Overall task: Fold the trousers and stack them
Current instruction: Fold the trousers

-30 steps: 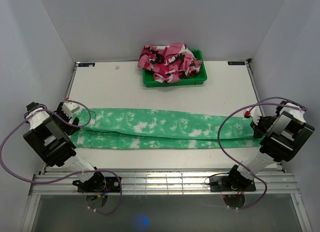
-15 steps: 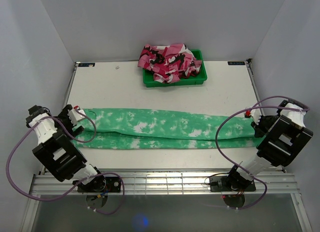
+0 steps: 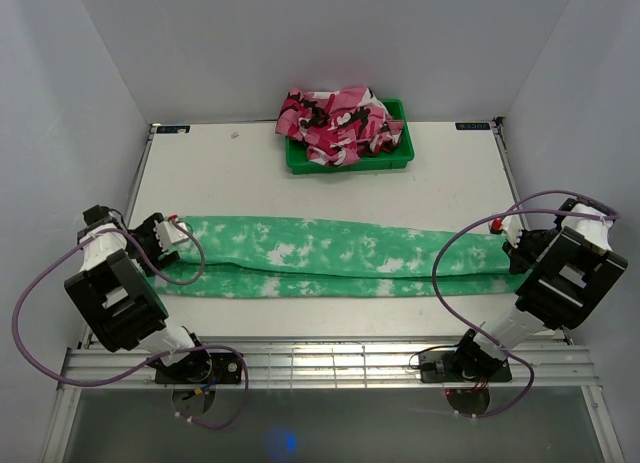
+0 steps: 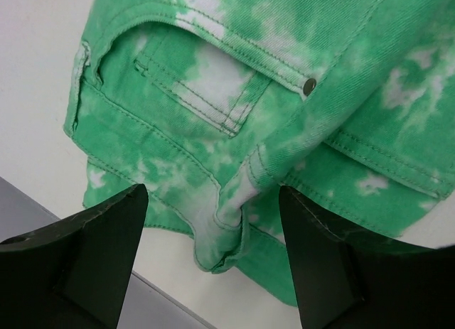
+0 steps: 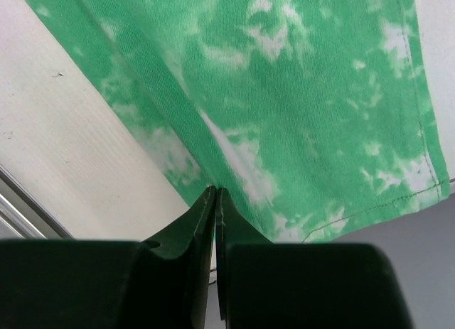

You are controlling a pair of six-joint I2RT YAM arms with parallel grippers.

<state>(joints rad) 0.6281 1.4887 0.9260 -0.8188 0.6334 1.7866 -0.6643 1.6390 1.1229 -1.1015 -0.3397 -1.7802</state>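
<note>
Green trousers (image 3: 330, 255) lie stretched for folding: my left hand (image 4: 212, 194) wide over the waistband (image 4: 135, 141), right hand (image 5: 215, 190) closed near the hem (image 5: 421, 119).

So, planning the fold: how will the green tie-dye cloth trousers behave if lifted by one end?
The green tie-dye cloth trousers lie flat and long, so they would probably sag and drape. The stitched pocket and metal rivet suggest thickish denim, likely fairly heavy.

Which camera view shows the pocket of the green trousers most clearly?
The left wrist view: the pocket is close, with its stitching and a rivet clear. The top external view shows the trousers whole, the pocket too small to make out. The right wrist view shows only a leg's hem end.
</note>
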